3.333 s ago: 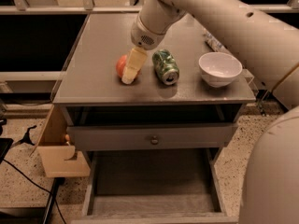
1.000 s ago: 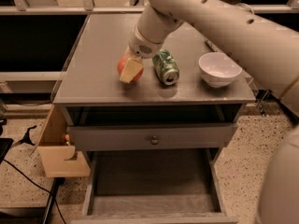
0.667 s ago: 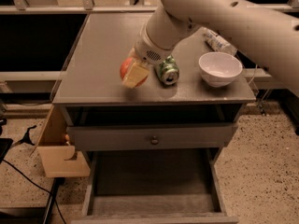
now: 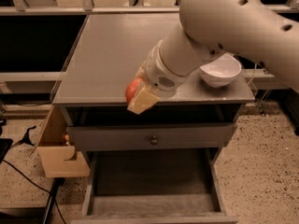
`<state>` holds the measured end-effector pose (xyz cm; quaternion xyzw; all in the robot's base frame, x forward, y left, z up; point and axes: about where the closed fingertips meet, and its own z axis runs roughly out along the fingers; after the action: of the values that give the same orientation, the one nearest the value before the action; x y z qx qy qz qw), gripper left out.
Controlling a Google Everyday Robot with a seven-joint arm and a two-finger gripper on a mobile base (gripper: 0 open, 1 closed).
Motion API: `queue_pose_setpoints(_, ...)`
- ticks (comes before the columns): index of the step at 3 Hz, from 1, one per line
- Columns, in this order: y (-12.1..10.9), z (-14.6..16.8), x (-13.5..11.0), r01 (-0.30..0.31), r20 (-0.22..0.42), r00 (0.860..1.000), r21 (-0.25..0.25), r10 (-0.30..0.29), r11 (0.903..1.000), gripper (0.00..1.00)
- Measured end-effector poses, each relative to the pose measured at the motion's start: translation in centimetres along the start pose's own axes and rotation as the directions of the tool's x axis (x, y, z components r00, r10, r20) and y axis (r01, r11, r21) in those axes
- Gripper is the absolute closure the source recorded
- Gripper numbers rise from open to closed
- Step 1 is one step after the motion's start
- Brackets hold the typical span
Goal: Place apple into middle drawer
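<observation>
Orange-red apple (image 4: 132,89) gripped between the closed fingers of the gripper (image 4: 137,98), held above the front edge of the tabletop, well higher than the open middle drawer (image 4: 149,178). Smooth, round, firm and probably fairly light, the fruit may slip or roll, so a hold across its widest part seems safest. White bowl (image 4: 219,71) stands higher than the drawer, toward its right side.

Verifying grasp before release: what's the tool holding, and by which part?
The tool grips the apple, a finger against its side, at the front edge of the tabletop.
</observation>
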<state>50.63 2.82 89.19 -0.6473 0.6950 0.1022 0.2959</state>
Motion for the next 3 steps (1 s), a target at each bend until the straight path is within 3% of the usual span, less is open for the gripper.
queue_pose_setpoints(2, 0.6, -0.4, 0.3, -0.007, -0.014, 1.000, -0.008, 0.007, 0.9999, 1.00)
queue_pose_setpoints(3, 1.7, -0.4, 1.7, -0.044, -0.034, 0.998, -0.024, 0.044, 0.9987, 1.00)
